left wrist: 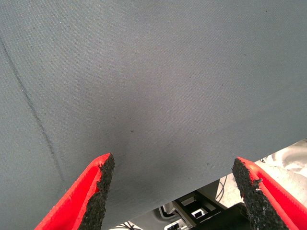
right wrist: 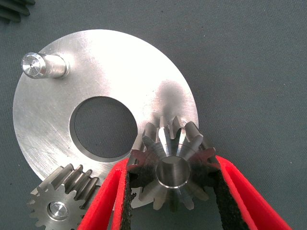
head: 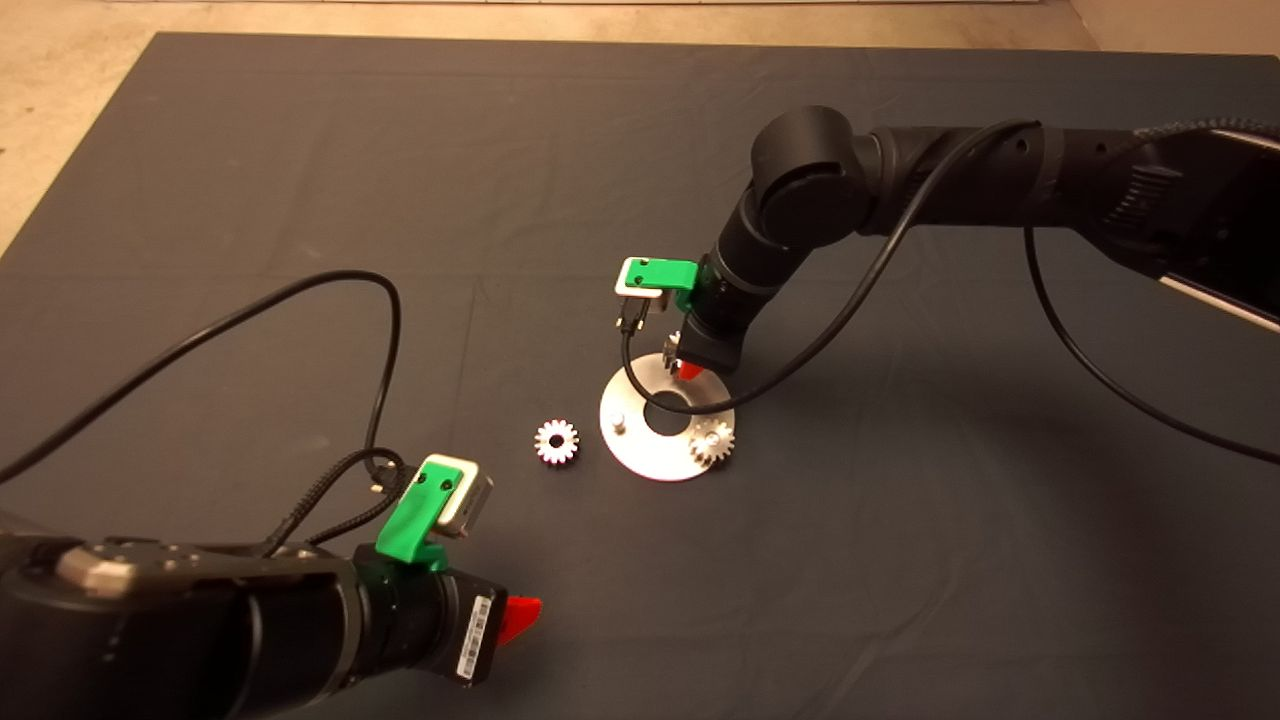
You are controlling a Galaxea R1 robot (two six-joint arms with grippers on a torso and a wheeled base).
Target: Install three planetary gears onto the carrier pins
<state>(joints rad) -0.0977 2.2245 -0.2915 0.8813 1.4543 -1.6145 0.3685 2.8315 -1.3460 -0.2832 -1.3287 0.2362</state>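
Observation:
The shiny round disc (head: 650,458) lies mid-mat. One planetary gear (head: 712,441) sits on a carrier pin at its near right. One pin (head: 619,424) on its left stands bare. A third gear (head: 556,441) lies loose on the mat left of the disc. My right gripper (head: 688,362) is at the disc's far edge, shut on a gear (right wrist: 172,170) held over the disc (right wrist: 120,67); the pin beneath is hidden. The right wrist view also shows the bare pin (right wrist: 41,64) and the seated gear (right wrist: 62,201). My left gripper (head: 520,618) waits open at the lower left.
A black cable (head: 380,330) loops over the mat left of the loose gear. The right arm's cable (head: 800,360) hangs close by the disc. The left wrist view shows its open fingers (left wrist: 100,191) over the mat's edge, with floor beyond.

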